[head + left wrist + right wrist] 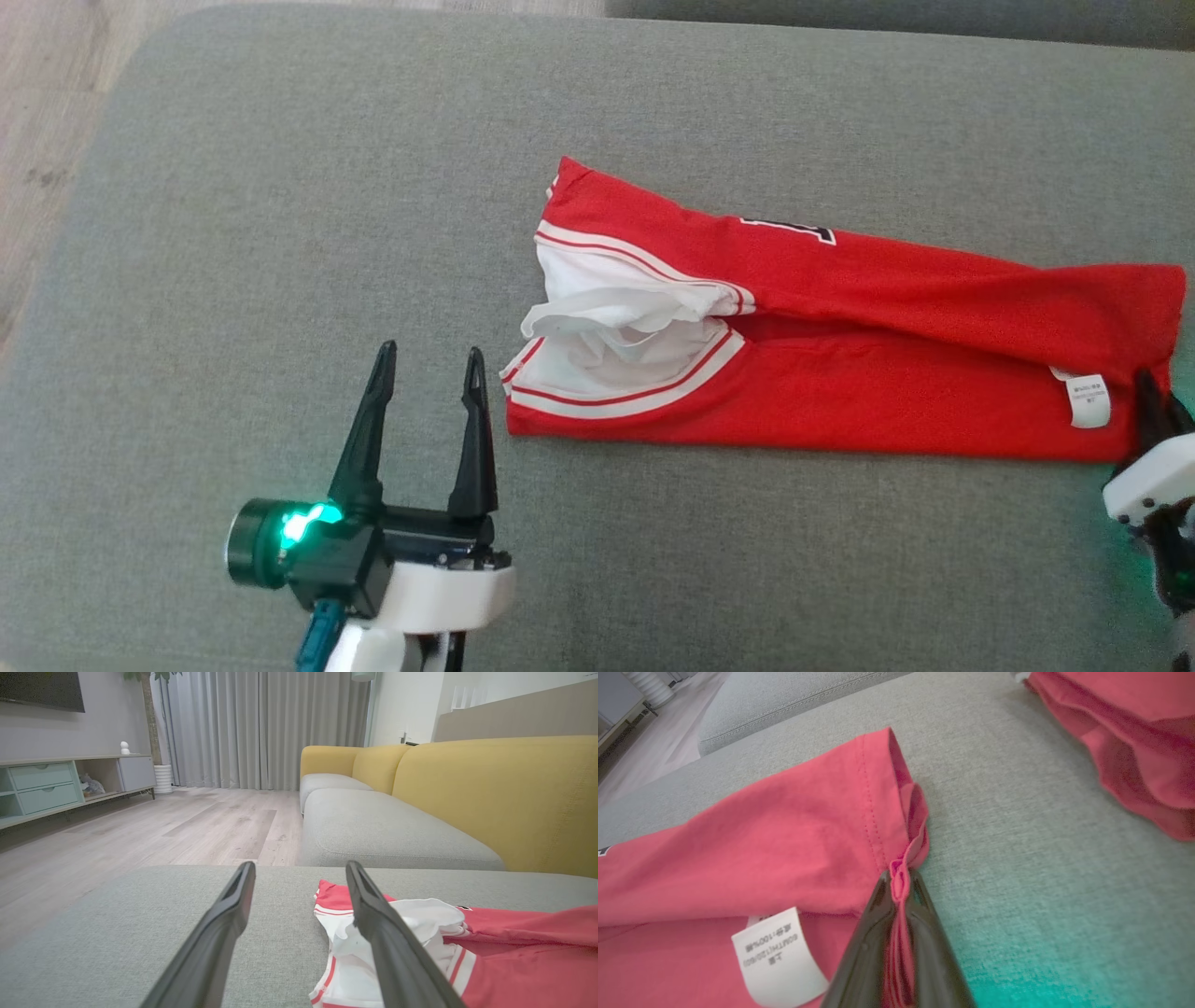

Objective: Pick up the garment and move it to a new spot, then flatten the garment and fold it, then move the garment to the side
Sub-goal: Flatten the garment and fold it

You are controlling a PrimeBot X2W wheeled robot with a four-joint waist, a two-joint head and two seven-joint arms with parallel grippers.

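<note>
A red jersey (840, 373) with white-and-red striped trim lies folded lengthwise into a long strip, with the grey seat cushion (280, 233) flat beneath it. The left gripper (429, 350) hovers just beside the jersey's white-lined neck end, its two dark fingers spread wide apart and holding nothing. The right gripper (899, 877) is at the jersey's opposite end, at the hem corner, its fingers pressed together on a pinched ridge of the red hem. The white care label (777, 956) lies on the jersey just beside that pinch.
</note>
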